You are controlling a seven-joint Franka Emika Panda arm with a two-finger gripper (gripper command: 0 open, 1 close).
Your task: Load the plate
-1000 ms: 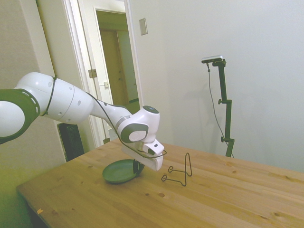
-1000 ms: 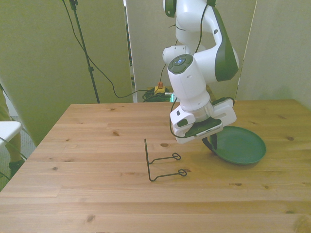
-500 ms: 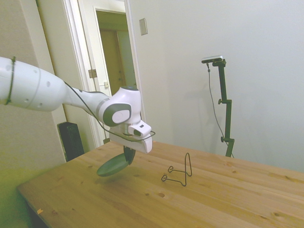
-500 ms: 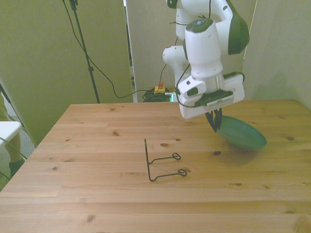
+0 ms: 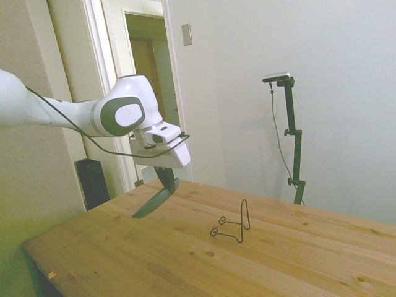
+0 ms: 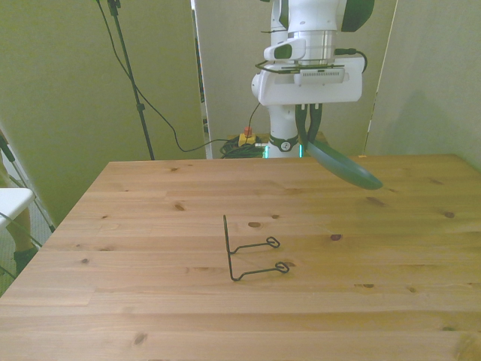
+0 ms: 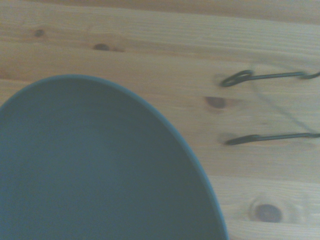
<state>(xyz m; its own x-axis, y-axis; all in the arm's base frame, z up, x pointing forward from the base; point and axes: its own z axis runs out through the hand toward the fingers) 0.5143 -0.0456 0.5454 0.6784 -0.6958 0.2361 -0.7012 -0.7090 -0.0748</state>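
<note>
The grey-green plate [image 5: 152, 200] [image 6: 344, 167] hangs tilted in the air well above the wooden table, held by its upper rim. My gripper [image 5: 166, 177] [image 6: 308, 132] is shut on that rim, fingers pointing down. In the wrist view the plate [image 7: 95, 165] fills the lower left of the picture. A thin black wire stand [image 5: 234, 224] [image 6: 251, 253] [image 7: 265, 106] rests on the table near its middle, apart from the plate and lower than it.
The wooden table [image 6: 135, 301] carries only the wire stand. A doorway [image 5: 148, 93] and a dark box on the floor [image 5: 91, 182] lie behind the arm in the side view. Cables run behind the table in the front view.
The gripper has lifted the plate off the table and raised it high, with the plate tilting steeply as it rose. The wire stand has not moved.
</note>
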